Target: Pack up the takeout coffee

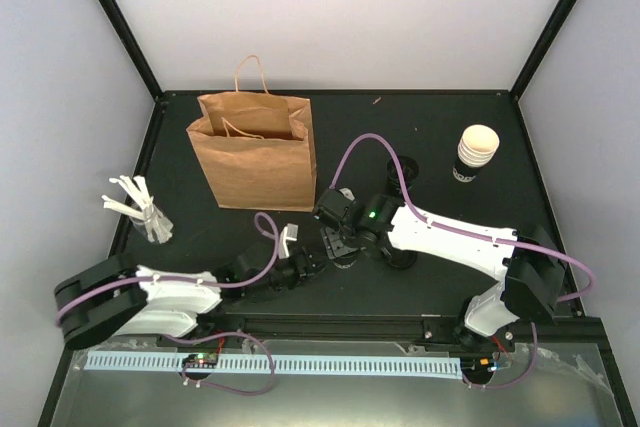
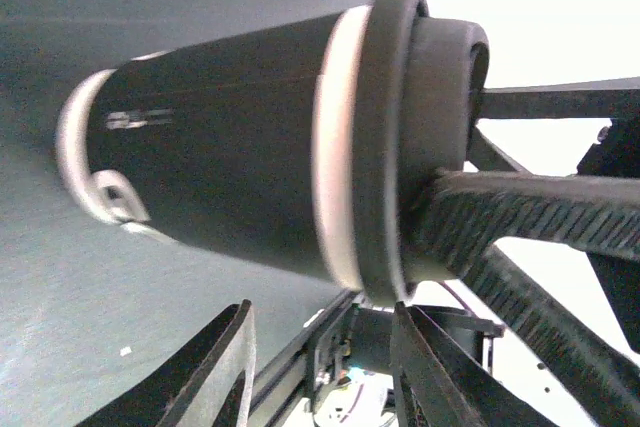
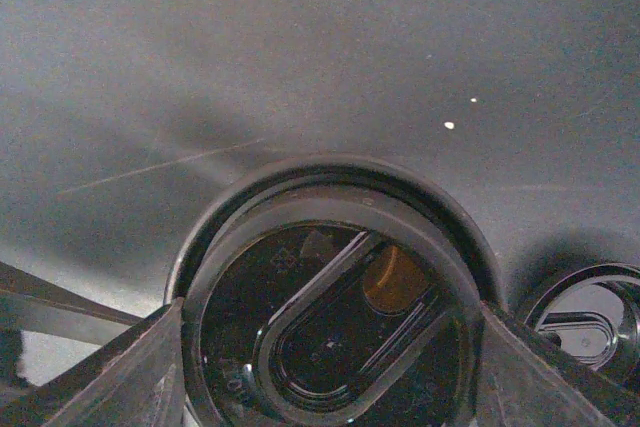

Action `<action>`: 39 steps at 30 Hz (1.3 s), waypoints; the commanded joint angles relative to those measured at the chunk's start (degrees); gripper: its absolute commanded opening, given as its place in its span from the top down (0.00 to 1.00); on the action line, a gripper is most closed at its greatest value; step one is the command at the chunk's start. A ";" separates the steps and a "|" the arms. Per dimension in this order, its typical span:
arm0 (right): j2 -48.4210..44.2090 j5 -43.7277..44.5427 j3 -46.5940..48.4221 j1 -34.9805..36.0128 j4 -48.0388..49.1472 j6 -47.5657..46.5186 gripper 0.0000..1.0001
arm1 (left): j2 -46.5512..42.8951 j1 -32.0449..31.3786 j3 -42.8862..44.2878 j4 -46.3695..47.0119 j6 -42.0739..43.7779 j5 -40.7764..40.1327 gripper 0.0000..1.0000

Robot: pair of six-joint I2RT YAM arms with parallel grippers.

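Black tabletop (image 1: 430,137), centre stage: small black paper cup (image 2: 220,137) with white print sits near the brown paper bag (image 1: 255,152); right gripper (image 1: 341,246) clamps its black plastic lid (image 2: 400,127) (seated on the rim); left gripper (image 2: 320,367) fingers apart, just beside.

the cup (image 2: 220,157) is matt black paper with white print; its lid (image 3: 330,347) is glossy moulded black plastic. the table (image 3: 300,67) under the cup is matt, dark, scratched. the bag (image 1: 257,162) is creased brown paper.
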 commanded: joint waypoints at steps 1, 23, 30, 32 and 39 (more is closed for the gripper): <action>4.83 -5.60 -4.09 -0.75 -3.11 -0.04 0.41 | -8.64 0.05 -3.44 -16.42 2.02 -4.38 0.59; 0.75 -0.36 0.56 -1.23 -4.57 -7.98 0.43 | -39.45 5.52 19.59 -75.55 28.51 -17.49 0.55; -0.53 -1.73 -3.06 -1.24 -1.13 -8.85 0.43 | -39.87 14.72 19.95 -74.66 33.99 -10.65 0.55; -1.25 -1.70 -3.21 -1.24 -1.07 -8.99 0.43 | -39.43 18.16 20.13 -74.36 35.92 -7.59 0.55; -3.26 0.49 -1.77 -1.24 -2.03 -8.39 0.44 | -37.75 28.15 26.33 -80.27 46.01 -3.67 0.55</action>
